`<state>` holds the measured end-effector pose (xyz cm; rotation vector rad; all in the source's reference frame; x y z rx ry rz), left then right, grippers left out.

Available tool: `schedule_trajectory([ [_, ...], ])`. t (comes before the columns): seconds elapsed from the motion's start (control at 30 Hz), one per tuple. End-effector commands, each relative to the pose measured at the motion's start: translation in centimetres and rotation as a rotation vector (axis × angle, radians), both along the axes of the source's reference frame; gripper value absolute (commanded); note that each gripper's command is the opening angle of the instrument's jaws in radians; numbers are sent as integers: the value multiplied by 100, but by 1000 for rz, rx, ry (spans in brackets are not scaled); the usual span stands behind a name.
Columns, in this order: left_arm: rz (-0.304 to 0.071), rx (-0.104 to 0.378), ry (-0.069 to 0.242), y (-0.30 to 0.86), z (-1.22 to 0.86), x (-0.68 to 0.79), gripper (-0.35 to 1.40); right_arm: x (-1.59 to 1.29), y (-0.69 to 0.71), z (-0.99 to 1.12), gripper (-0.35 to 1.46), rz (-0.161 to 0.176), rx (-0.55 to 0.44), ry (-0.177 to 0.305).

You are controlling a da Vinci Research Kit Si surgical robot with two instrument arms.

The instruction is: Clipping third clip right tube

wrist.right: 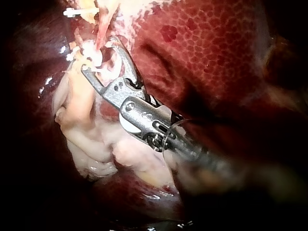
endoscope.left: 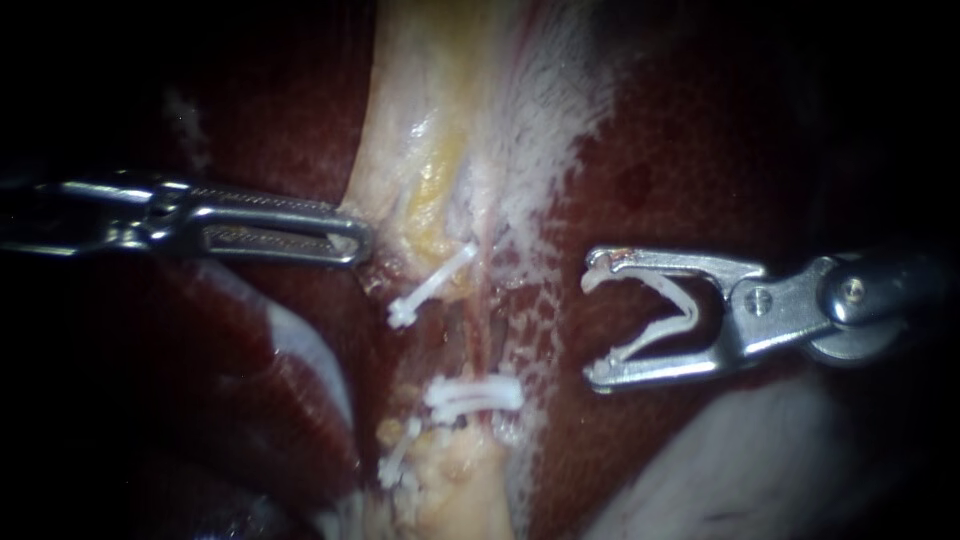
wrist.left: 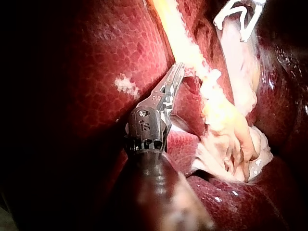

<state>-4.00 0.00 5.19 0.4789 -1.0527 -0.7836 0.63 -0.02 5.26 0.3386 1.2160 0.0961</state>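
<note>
1. The landmark clip (endoscope.left: 472, 395) is a closed white clip. It lies crosswise on a thin reddish tube (endoscope.left: 480, 335), which runs along a pale tissue band (endoscope.left: 420, 120) flanked by dark red liver (endoscope.left: 700, 170).
2. Two more closed white clips show. A slanted clip (endoscope.left: 432, 285) sits above the landmark clip and a little to its left. A lower clip (endoscope.left: 397, 458) sits below it and to its left. I cannot tell which tube each one grips, or which tube is the right one.
3. The right instrument (endoscope.left: 592, 322) hangs over the liver, well to the right of the landmark clip and slightly above it, apart from the tube. Its jaws stand wide apart and carry a loaded clip (endoscope.left: 665, 318), white and open, with one leg against each jaw. The open mouth faces the tube.
4. The left instrument (endoscope.left: 358, 242) lies above and to the left of the landmark clip. Its jaws are drawn together, and the tip appears to pinch the edge of the pale tissue band.
5. Progress, as I judge it: the loaded clip is ready and aimed but not yet on the tube. The jaws have yet to reach the tube, straddle it and squeeze. The likely site is the bare stretch just above the landmark clip.
</note>
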Motion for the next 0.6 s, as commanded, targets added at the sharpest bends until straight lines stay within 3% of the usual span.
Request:
schedule_trajectory([
  [0.03,0,0,0,0,0,0,-35,0,0,0,60,0,0,0],
  [0.27,6,5,-5,4,-5,9,-35,2,-4,2,60,3,8,-3],
  [0.6,-13,8,7,18,-30,40,-35,21,-21,18,60,44,108,-29],
])
